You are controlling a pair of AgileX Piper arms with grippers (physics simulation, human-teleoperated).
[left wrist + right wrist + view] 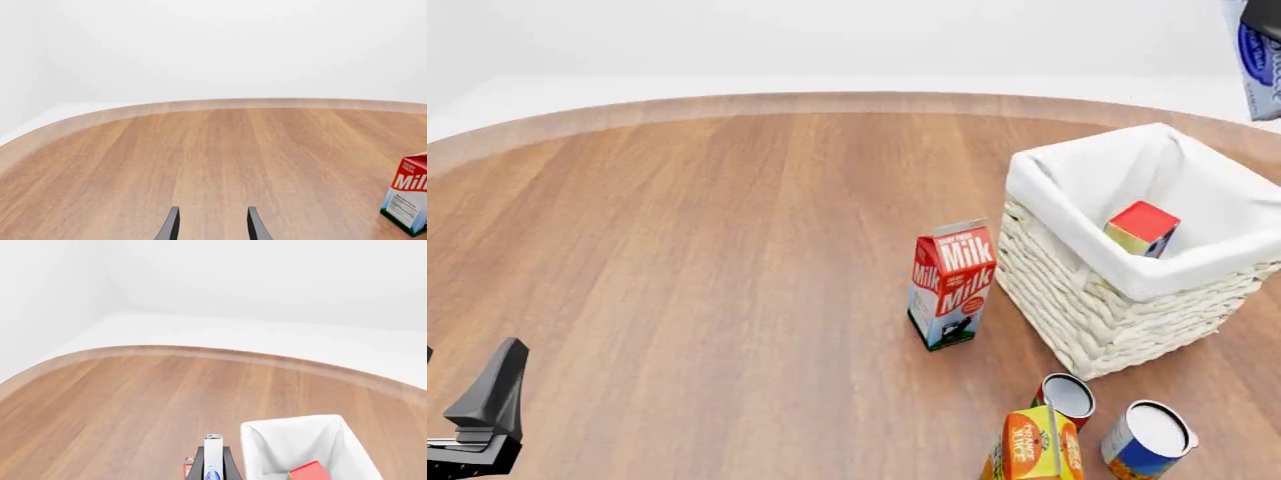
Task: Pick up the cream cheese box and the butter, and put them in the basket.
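Butter (1142,228) lies inside the basket (1121,300), while the cream cheese box (213,458) is clamped between the right gripper's (212,466) fingers, high above the basket's far right. Milk carton (952,284) stands just left of the basket; two tin cans (1146,438) and a juice carton (1032,446) crowd its near side. Left gripper (211,225) hangs parted and empty over bare table (200,160).
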